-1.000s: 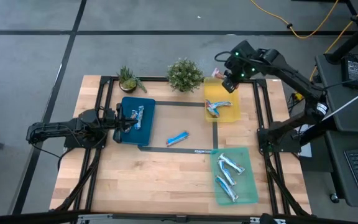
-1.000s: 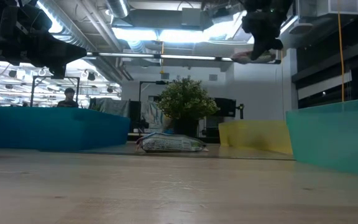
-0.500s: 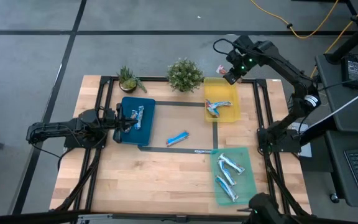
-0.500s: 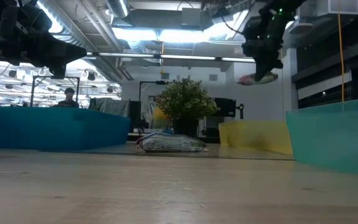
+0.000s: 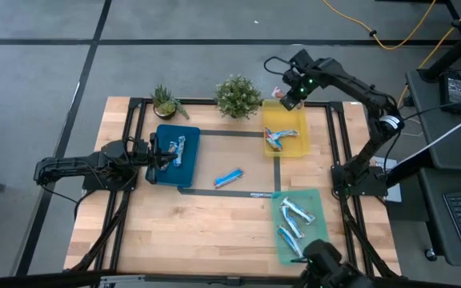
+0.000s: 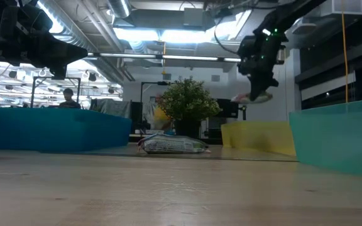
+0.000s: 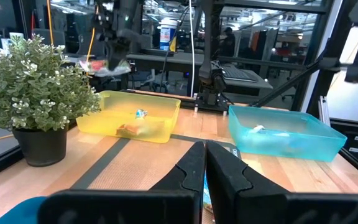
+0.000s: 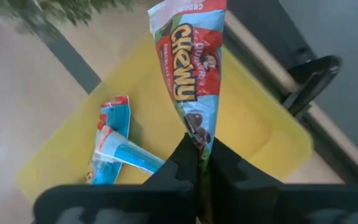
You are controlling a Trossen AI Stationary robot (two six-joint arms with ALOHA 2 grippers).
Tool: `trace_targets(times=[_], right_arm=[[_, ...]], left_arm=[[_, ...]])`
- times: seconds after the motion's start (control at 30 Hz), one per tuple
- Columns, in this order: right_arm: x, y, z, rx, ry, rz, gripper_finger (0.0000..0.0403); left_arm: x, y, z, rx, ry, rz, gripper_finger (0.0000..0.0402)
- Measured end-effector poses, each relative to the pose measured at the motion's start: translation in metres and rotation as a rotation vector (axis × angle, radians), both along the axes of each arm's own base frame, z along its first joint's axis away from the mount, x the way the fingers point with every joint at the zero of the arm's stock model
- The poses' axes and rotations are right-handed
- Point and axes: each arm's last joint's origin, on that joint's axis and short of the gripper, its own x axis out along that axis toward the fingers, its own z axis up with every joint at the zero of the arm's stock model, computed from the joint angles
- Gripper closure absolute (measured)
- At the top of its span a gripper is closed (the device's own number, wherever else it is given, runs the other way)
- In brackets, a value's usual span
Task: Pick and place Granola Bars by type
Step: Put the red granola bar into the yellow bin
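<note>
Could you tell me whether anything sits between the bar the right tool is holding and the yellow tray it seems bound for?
Nothing visible does. The right tool grips the Chewy bar above the yellow tray. Below it lies bare tray floor; the two bars already inside lie off to one side. The bushy plant stands outside the tray.

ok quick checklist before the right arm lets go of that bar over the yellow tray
1. Right gripper shut on the Chewy bar: ok.
2. Bar held above the yellow tray, not touching it: ok.
3. Bar fully inside the tray's edges: cannot tell; the high view puts it near the far corner.
4. Matching type: two bars with blue and red wrappers already lie there: ok.
5. Left gripper by the blue tray, out of the way: ok.
</note>
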Motion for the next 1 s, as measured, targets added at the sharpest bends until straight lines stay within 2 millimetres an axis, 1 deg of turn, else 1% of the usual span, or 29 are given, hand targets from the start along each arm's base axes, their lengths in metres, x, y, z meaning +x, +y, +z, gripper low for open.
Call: trace_targets(times=[0.1,0.27,0.33,0.53,0.63,0.83,0.9,1.0], right_arm=[[0.0,0.0,-0.017,0.011,0.003,-0.011,0.039],[-0.002,0.002,-0.034,0.033,0.014,-0.029,0.0368],[-0.003,0.004,-0.039,0.039,0.019,-0.029,0.0365],[-0.007,0.009,-0.06,0.074,0.041,-0.04,0.0386],[-0.008,0.012,-0.069,0.089,0.048,-0.052,0.039],[-0.007,0.019,-0.081,0.112,0.059,-0.063,0.0369],[-0.005,0.023,-0.086,0.112,0.059,-0.054,0.037],[-0.002,0.028,-0.093,0.117,0.058,-0.053,0.0382]], left_arm=[[0.0,0.0,0.0,0.0,0.0,0.0,0.0396],[0.0,0.0,0.0,0.0,0.0,0.0,0.0396],[0.0,0.0,0.0,0.0,0.0,0.0,0.0395],[0.0,0.0,0.0,0.0,0.0,0.0,0.0395],[0.0,0.0,0.0,0.0,0.0,0.001,0.0395],[0.0,0.0,0.0,0.0,0.0,0.0,0.0394],[0.0,0.0,0.0,0.0,0.0,0.0,0.0394],[0.0,0.0,0.0,0.0,0.0,0.0,0.0395]])
